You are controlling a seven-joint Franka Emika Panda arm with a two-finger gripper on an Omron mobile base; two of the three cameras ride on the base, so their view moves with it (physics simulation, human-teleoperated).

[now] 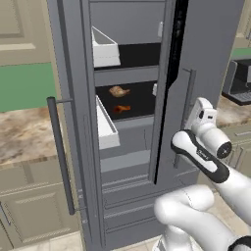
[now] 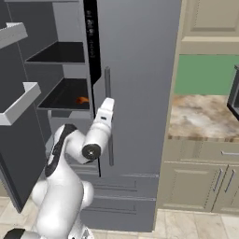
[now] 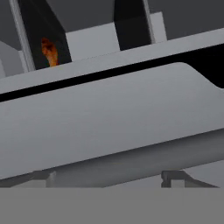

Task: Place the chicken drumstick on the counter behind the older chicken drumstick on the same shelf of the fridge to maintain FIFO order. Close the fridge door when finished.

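From my station, the gripper had its two tips spread wide apart with nothing between them. It sat close up against a grey vertical bar handle on the right-hand panel of the fridge, with the bar lying just ahead of the tips. Off to the gripper's left and deeper in, the chicken drumstick lay on the black shelf. It sat toward the back, directly behind the older drumstick, which was nearer the front lip. The two were close, but I could not tell whether they touched. I judged the placing part done, with the FIFO order looking right as they lay. What remained was the closing. The fridge door with the white bins stood swung wide open, well to the gripper's left and nearer to me, and its long handle was untouched. The gripper was at the right-hand door, so I expected the arm would push on that door next. Whether the right-hand panel was fully seated I could not tell, as a dark gap showed along its edge.
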